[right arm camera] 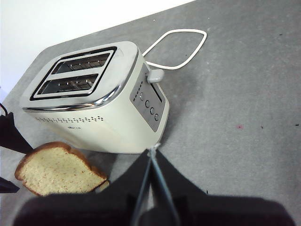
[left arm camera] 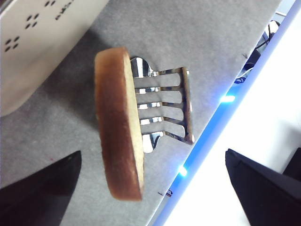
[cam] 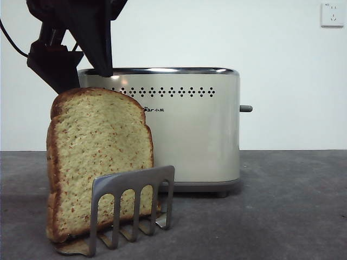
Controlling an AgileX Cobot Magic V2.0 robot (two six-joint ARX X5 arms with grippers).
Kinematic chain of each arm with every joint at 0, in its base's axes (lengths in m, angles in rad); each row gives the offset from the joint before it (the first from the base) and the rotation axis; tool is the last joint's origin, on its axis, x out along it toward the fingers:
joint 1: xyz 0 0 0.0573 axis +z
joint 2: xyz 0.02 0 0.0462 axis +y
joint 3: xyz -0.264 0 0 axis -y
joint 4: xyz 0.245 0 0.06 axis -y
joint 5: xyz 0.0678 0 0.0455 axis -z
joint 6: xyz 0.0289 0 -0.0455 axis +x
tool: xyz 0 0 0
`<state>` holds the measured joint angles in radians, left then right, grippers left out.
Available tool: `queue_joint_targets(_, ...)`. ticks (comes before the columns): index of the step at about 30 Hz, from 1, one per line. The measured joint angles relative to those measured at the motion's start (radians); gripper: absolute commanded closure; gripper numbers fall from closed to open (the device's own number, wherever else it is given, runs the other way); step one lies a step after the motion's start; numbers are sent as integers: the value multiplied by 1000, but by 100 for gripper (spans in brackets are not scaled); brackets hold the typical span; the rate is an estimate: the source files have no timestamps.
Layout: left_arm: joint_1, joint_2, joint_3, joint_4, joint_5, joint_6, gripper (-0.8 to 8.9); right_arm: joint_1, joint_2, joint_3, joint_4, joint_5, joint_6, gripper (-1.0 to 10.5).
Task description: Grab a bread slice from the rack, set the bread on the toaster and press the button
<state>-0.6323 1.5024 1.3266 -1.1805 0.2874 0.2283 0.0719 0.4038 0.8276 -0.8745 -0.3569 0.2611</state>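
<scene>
Slice of bread (left arm camera: 117,127) below left claw (left arm camera: 150,188)

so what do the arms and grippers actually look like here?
Both are black throughout. The left gripper shows two broad, wedge-shaped matte jaws. The right gripper tapers to a thin point with pale edges. The front view shows angular black links and a thin black cable.

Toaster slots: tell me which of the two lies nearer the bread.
The slot beside the vent-hole side of the toaster, which faces the slice of bread; the other slot lies behind it, farther away.
</scene>
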Motion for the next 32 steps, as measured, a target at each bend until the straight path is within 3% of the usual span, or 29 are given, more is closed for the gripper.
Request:
queue_joint_targets(3, 0, 10, 0, 9, 0, 2, 467, 0, 0, 0, 0, 0, 0, 946)
queue_joint_targets(13, 0, 46, 0, 49, -29, 7, 789, 0, 0, 0, -9, 0, 0, 946)
queue_joint_targets(23, 0, 49, 0, 61, -54, 15, 822, 0, 0, 1, -31, 0, 0, 946)
queue_joint_targets(32, 0, 42, 5, 39, 26, 16, 822, 0, 0, 1, -45, 0, 0, 946)
